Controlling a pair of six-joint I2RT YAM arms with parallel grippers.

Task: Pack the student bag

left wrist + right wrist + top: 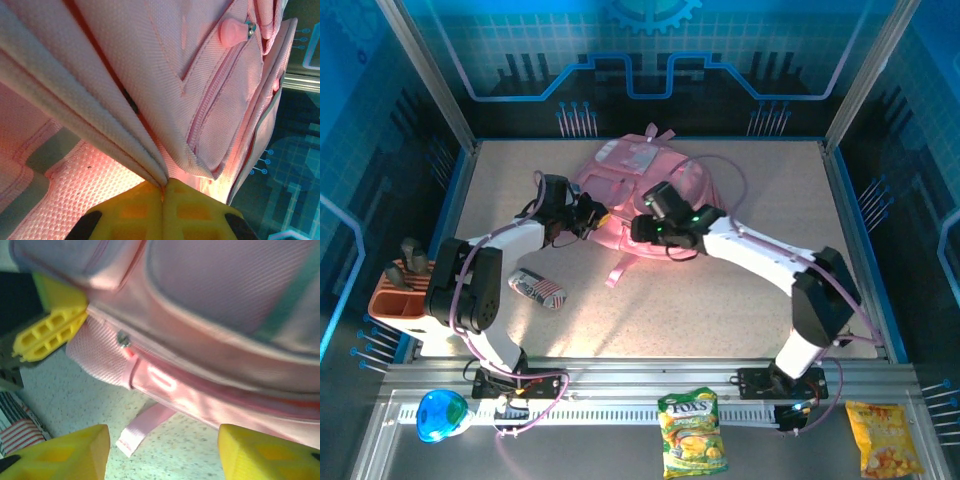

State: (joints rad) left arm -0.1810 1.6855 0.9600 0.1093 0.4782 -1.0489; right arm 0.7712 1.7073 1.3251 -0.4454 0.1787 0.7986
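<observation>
Item: large soft pink fabric backpack point(640, 185), at the speckled table's point(720, 310) twelve o'clock; my left gripper point(162, 192) clamps its flap edge taut, my right gripper point(162, 440) stands apart beneath the small metal zip pull point(123, 340), which I should seize squarely.

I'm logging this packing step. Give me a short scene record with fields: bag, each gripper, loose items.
bag: large soft pink fabric backpack, centre of table
left gripper: shut, pinching a fold of the backpack
right gripper: open, at the backpack's near edge, holding nothing
loose items: red-and-white striped pouch on table; green snack packet and yellow snack packet on the front rail
</observation>
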